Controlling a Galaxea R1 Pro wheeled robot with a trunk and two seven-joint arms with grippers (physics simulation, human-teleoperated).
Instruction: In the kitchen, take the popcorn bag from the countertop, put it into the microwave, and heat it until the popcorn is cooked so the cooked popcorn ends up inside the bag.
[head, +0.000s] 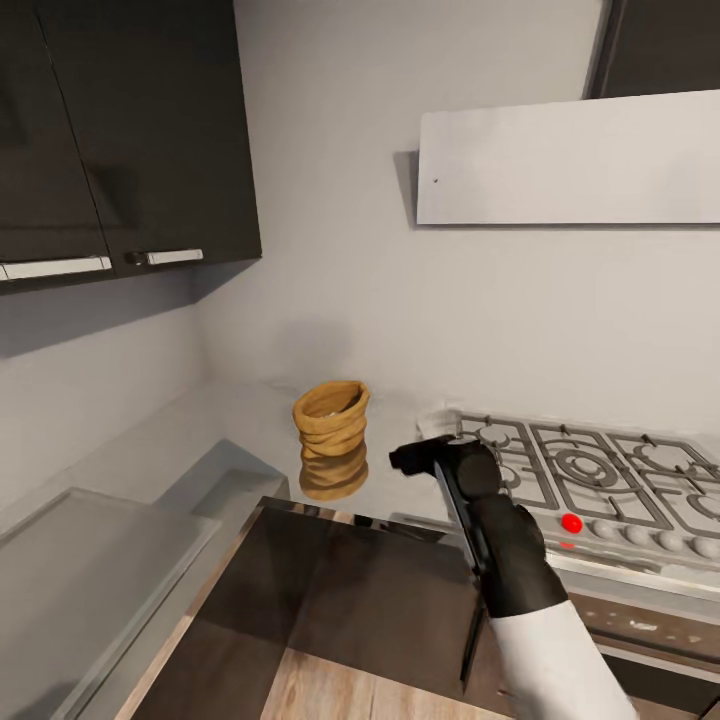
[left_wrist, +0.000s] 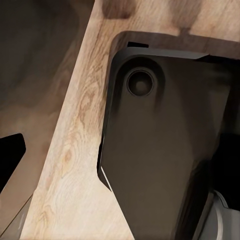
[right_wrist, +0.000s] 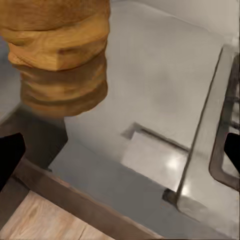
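Note:
The popcorn bag (head: 331, 425), a tan wrinkly sack with a rolled rim, stands upright on the grey shiny countertop (head: 250, 420), which mirrors it. My right gripper (head: 413, 457) hovers just right of the bag, a short gap away, near the counter's front edge. In the right wrist view the bag (right_wrist: 60, 55) is ahead and off to one side; the right gripper (right_wrist: 120, 155) is open, with a black fingertip (right_wrist: 10, 155) at each edge and nothing between. My left gripper (left_wrist: 120, 160) hangs low and open over wooden floor (left_wrist: 65, 165). The popcorn is hidden.
A steel gas hob (head: 590, 475) with a red light (head: 571, 522) lies right of the gripper. A pale flat-topped box (head: 90, 570) sits at lower left; I cannot tell whether it is the microwave. Dark wall cabinets (head: 120, 130) hang above left, a hood (head: 570, 160) above right.

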